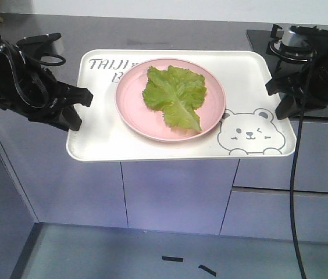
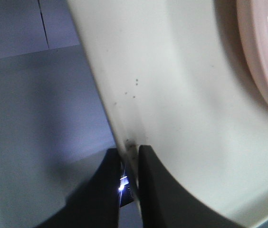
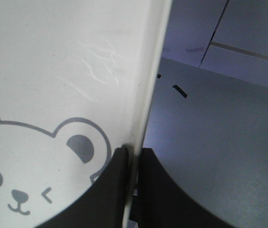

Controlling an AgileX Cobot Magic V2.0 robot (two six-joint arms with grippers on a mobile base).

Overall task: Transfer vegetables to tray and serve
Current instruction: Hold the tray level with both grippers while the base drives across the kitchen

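The vegetables, one crinkled green lettuce leaf (image 1: 175, 96), lie on a round pink plate (image 1: 132, 96) in the middle of the cream-white tray (image 1: 100, 139) with its grey bear drawing (image 1: 251, 133). The tray juts out past the counter front, held at both short sides. My left gripper (image 1: 81, 109) is shut on the tray's left rim; the left wrist view shows its fingers (image 2: 133, 152) pinching that rim (image 2: 181, 95), the plate (image 2: 262, 57) beyond. My right gripper (image 1: 280, 99) is shut on the right rim, clamped (image 3: 134, 154) beside the bear's ear (image 3: 79, 147).
A grey countertop (image 1: 94, 32) runs behind the tray. At the back right a black stove carries a metal pot (image 1: 295, 38). Lilac cabinet fronts (image 1: 175, 192) stand below, and small black bits (image 1: 173, 258) lie on the grey floor.
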